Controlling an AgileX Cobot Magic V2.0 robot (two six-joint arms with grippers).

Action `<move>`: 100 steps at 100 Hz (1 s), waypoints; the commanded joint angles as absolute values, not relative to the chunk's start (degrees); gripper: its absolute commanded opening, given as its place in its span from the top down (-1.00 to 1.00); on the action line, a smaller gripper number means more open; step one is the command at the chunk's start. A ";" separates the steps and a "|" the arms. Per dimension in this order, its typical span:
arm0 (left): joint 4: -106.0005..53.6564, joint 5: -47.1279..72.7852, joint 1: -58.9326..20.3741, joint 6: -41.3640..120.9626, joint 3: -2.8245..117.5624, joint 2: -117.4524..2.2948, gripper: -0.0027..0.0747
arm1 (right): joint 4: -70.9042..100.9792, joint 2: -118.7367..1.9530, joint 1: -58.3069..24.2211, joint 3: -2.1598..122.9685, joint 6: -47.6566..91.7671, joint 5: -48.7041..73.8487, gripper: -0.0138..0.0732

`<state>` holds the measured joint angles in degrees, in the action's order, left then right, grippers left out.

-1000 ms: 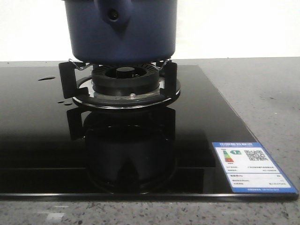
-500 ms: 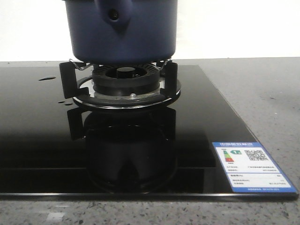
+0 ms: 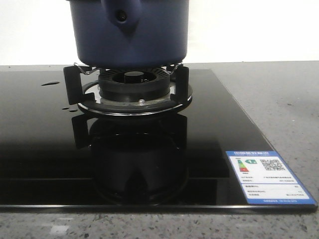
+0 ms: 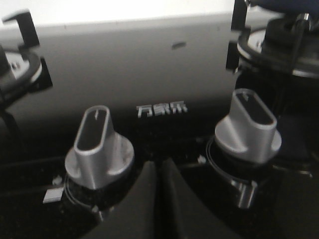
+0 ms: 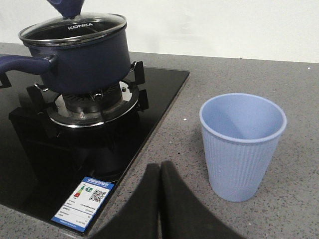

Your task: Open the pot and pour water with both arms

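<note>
Comparing front frames: nothing moved. Both hands clenched, empty: left hand (image 4: 157,172) low centre over knobs (image 4: 99,144), right hand (image 5: 160,174) low centre near cup (image 5: 242,144). Pot (image 5: 82,57) upper left on burner (image 3: 134,89), lid (image 5: 72,27) on.

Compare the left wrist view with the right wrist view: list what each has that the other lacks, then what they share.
Left wrist view alone: two silver control knobs and white lettering on the glass, with the shut left gripper near them.

Right wrist view alone: the pale blue cup standing upright on the counter, the pot's glass lid, the energy label and the shut right gripper.

Both: the black cooktop and the burner stand under the blue pot.
</note>
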<state>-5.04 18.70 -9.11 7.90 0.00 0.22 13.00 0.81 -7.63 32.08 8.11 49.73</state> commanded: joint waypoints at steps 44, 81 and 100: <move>-5.21 16.52 -8.98 7.10 -1.96 1.77 0.98 | 13.44 1.03 -7.68 33.87 8.71 45.35 0.85; -5.21 16.52 -8.98 7.10 -1.96 1.77 0.98 | 9.22 1.03 -7.68 32.37 8.71 42.72 0.85; -5.21 16.52 -8.98 7.10 -1.96 1.77 0.98 | 6.17 1.03 -5.03 20.88 8.59 21.77 0.85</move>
